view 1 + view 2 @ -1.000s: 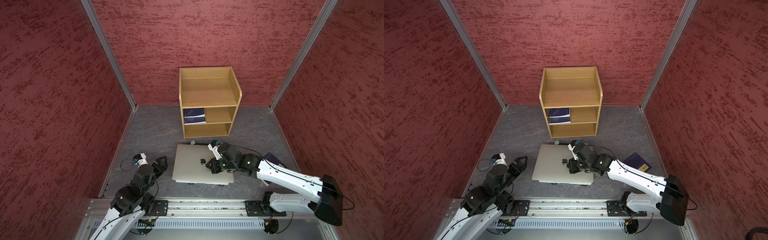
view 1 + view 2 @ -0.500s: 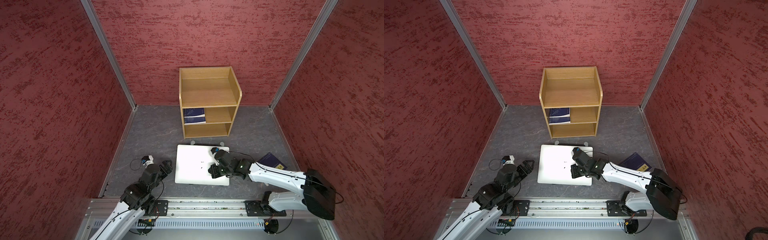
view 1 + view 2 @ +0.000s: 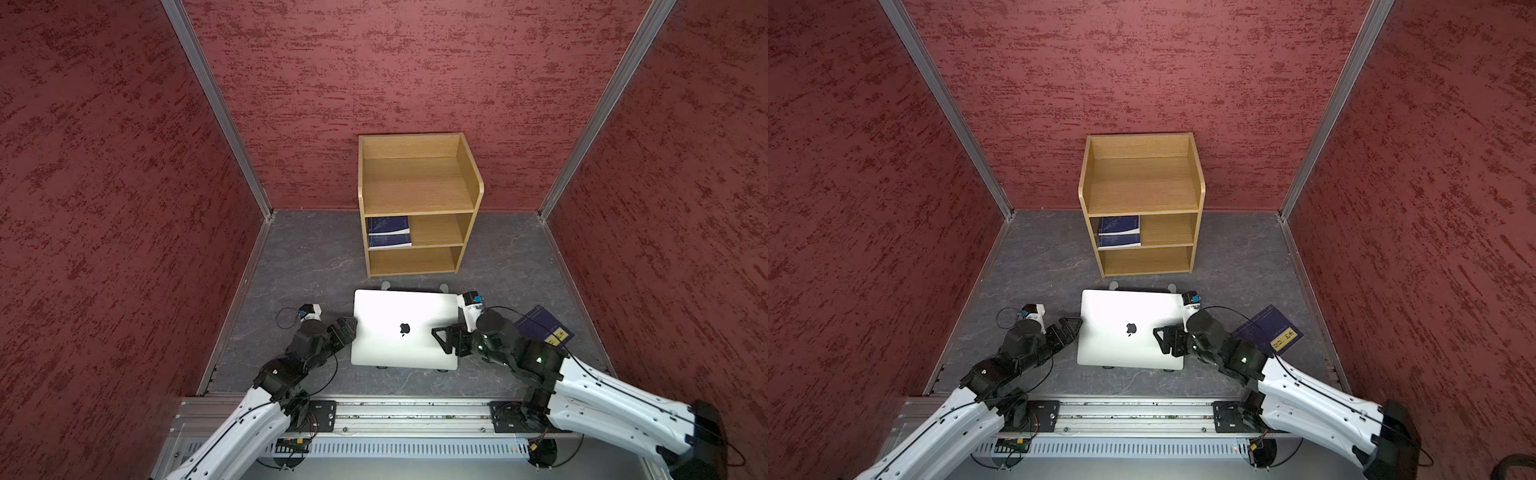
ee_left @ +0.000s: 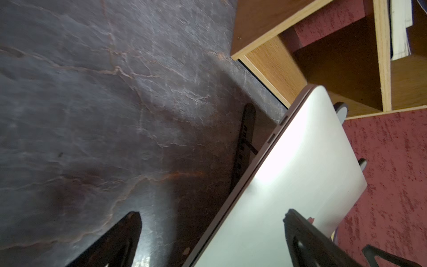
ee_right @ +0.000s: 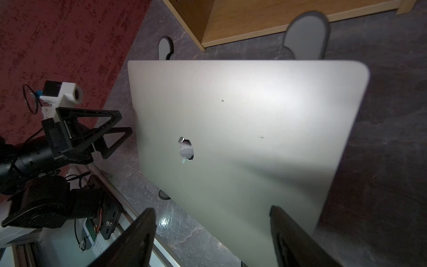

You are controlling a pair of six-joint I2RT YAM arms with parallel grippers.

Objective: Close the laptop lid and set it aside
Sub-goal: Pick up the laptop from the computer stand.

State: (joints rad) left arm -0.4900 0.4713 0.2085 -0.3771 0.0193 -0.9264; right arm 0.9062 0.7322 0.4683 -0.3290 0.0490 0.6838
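We parted the jaws of the right claw (image 3: 439, 341), pressed together on top of the laptop lid (image 3: 395, 309) a second before, and drew it back toward the lid's right edge. We brought the left claw (image 3: 351, 328) in from well aside to the lid's left edge

Both arms low and extended, left gripper (image 3: 350, 326) and right gripper (image 3: 439, 341) with jaws apart.

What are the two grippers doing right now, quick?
Left gripper: open, at the laptop edge, holding nothing.
Right gripper: open, over the laptop, holding nothing.
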